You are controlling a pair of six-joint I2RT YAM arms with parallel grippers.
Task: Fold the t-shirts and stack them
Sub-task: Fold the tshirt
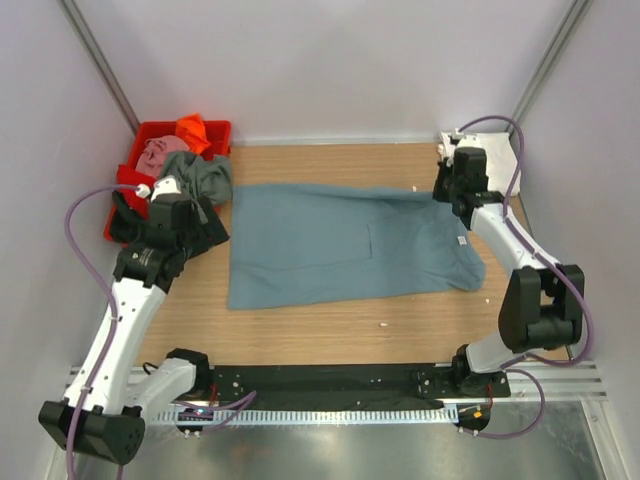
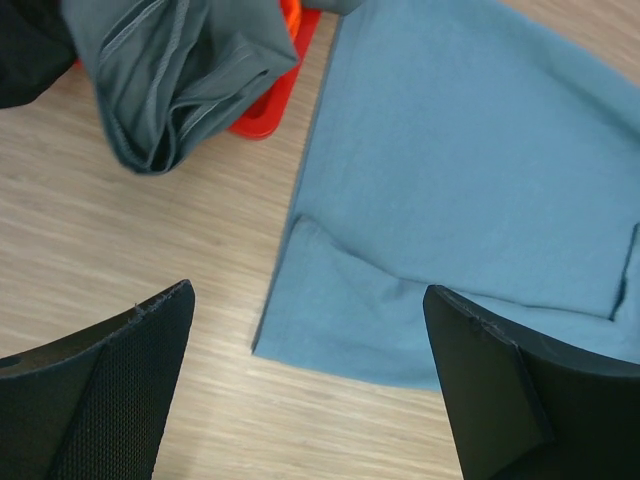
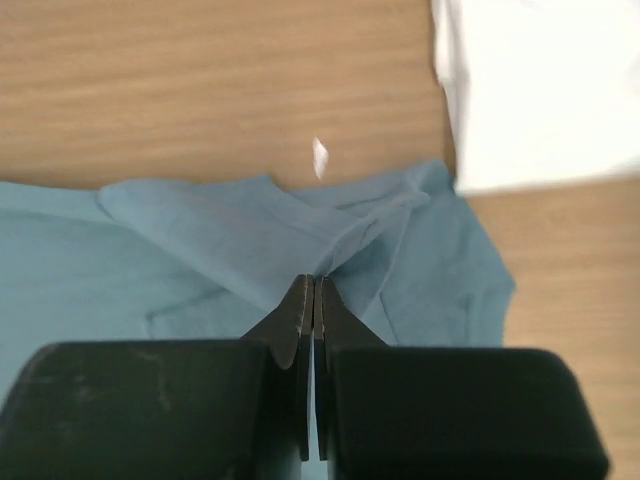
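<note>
A dusty teal-blue t-shirt [image 1: 340,245] lies spread flat across the middle of the wooden table, with its small white label [image 1: 462,241] near its right end. My right gripper [image 1: 455,192] is at the shirt's far right corner. In the right wrist view the gripper [image 3: 315,285] is shut, pinching a raised fold of the teal cloth [image 3: 200,240]. My left gripper [image 1: 200,225] hovers over the shirt's left edge. In the left wrist view it [image 2: 308,300] is open and empty above the shirt's corner [image 2: 470,180]. A white t-shirt [image 3: 540,90] lies at the back right.
A red plastic tub [image 1: 147,130] stands at the back left and holds orange [image 1: 193,128] and pink [image 1: 160,152] shirts. A grey-green shirt [image 1: 205,178] hangs over its rim and also shows in the left wrist view [image 2: 170,70]. A white scrap [image 1: 385,323] lies on the table.
</note>
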